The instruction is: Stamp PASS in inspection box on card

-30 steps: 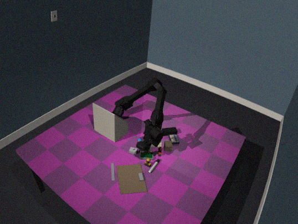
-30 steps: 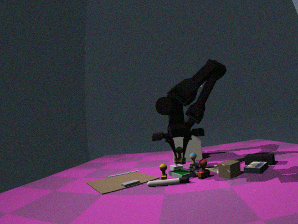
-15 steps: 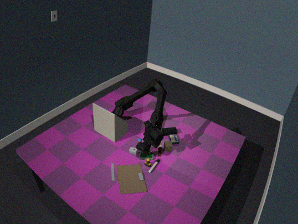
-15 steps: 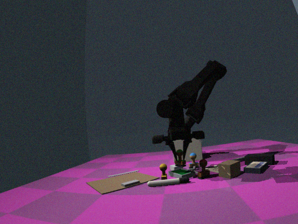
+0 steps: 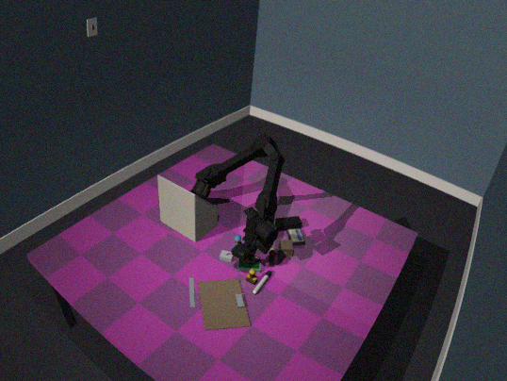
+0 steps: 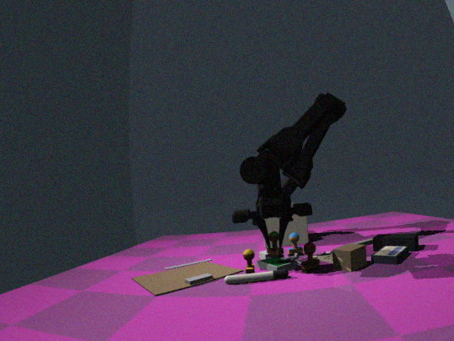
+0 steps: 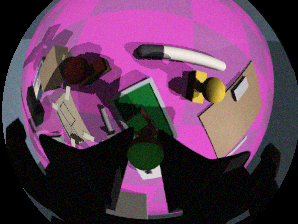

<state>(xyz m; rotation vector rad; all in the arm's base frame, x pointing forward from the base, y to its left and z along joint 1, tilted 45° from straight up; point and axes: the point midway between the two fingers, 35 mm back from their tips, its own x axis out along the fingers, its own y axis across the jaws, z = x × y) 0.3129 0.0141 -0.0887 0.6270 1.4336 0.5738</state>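
Observation:
My gripper [image 5: 247, 257] [image 6: 274, 246] [image 7: 145, 132] is shut on the stamp with a dark green knob [image 6: 273, 236] [image 7: 145, 156], held upright with its base low over the green ink pad [image 5: 255, 266] [image 6: 274, 266] [image 7: 156, 102]. The wrist view shows the base over the pad's near part, with shadow on the pad; contact cannot be told. The pale card [image 7: 68, 116] with its outlined box lies left of the pad in the wrist view, taped at its corners; the arm hides most of it in the top view. Any lettering on the stamp is not visible.
Yellow [image 5: 252, 273] [image 6: 248, 255] [image 7: 215, 90], red [image 6: 310, 248] [image 7: 76, 70] and blue-knobbed [image 5: 237, 239] [image 6: 294, 237] stamps stand around the pad. A marker [image 5: 261, 284] [image 7: 192, 56], clipboard [image 5: 219, 306] [image 7: 240, 110], cardboard box [image 5: 286, 247] [image 6: 349, 257] and white block [image 5: 226, 256] lie nearby. A pale panel [image 5: 176, 207] stands by the arm.

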